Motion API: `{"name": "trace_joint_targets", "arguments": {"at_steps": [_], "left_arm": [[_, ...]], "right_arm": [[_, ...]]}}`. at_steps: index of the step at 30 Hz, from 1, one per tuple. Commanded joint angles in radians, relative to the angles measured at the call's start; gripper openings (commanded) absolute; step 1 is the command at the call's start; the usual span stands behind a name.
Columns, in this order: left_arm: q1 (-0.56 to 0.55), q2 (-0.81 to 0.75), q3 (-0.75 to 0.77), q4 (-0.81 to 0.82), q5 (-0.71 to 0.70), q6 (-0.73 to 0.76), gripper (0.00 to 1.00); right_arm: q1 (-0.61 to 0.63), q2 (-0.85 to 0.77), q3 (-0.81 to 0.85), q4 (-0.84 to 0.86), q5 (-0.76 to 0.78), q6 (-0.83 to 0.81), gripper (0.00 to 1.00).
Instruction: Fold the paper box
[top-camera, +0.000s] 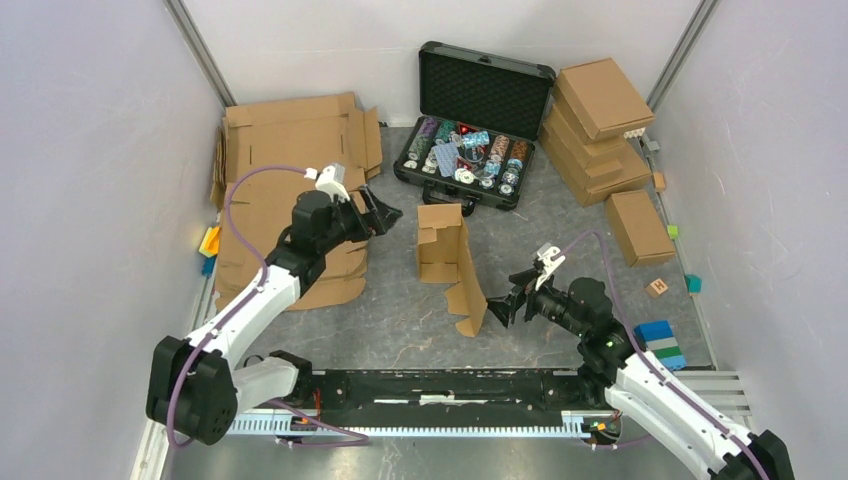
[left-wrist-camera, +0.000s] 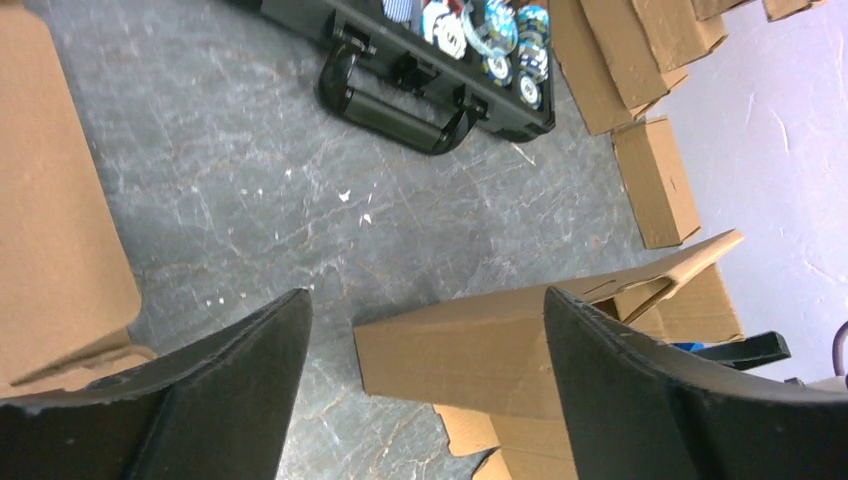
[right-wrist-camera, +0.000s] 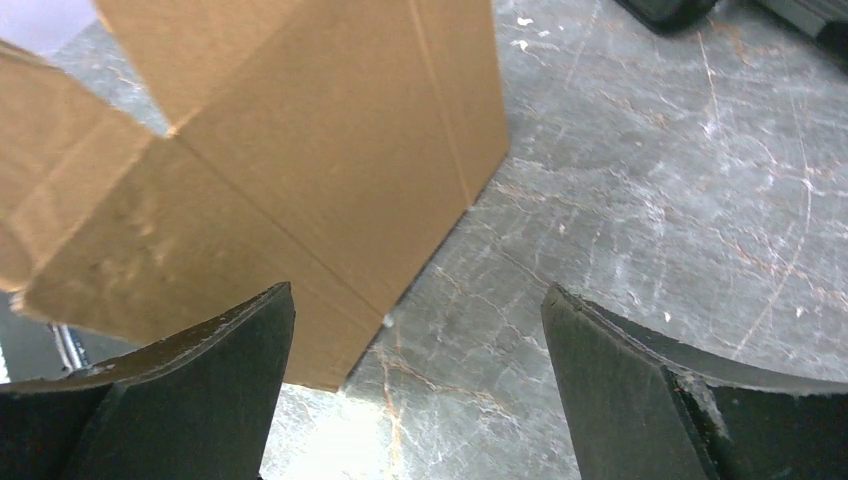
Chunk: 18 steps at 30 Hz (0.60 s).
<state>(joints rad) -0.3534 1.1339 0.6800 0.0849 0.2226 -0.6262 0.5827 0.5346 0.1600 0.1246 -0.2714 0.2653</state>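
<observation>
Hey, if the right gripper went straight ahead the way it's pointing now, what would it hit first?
Probably the paper box. The open right gripper points at its low near flap, with only bare table between. Depth is unclear, so it might scrape the table first.

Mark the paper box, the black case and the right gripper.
paper box (top-camera: 440, 250), top view, upright panel.
black case (top-camera: 485, 92), top view, foam-lined lid.
right gripper (right-wrist-camera: 416, 295), right wrist view, gap between fingertips.

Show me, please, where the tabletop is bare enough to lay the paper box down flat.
Bare patches: between the paper box and the flat cardboard sheets; between it and the small closed box; along the black rail. Crowded: the back, with the poker-chip case and stacked boxes.
</observation>
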Motion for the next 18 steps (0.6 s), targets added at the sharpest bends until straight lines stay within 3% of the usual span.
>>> {"name": "trace_joint_targets", "arguments": {"at_steps": [1,8,18], "left_arm": [[0.01,0.003,0.1,-0.037,0.011,-0.012,0.98],[0.012,0.07,0.22,-0.06,0.101,0.151,1.0],[-0.018,0.226,0.364,-0.017,0.32,0.284,0.91]], "right_arm": [[0.011,-0.071,-0.014,0.072,-0.092,0.005,0.98],[0.019,-0.171,-0.024,0.032,-0.127,0.009,0.98],[0.035,-0.226,-0.038,0.0,-0.117,-0.009,0.98]]}}
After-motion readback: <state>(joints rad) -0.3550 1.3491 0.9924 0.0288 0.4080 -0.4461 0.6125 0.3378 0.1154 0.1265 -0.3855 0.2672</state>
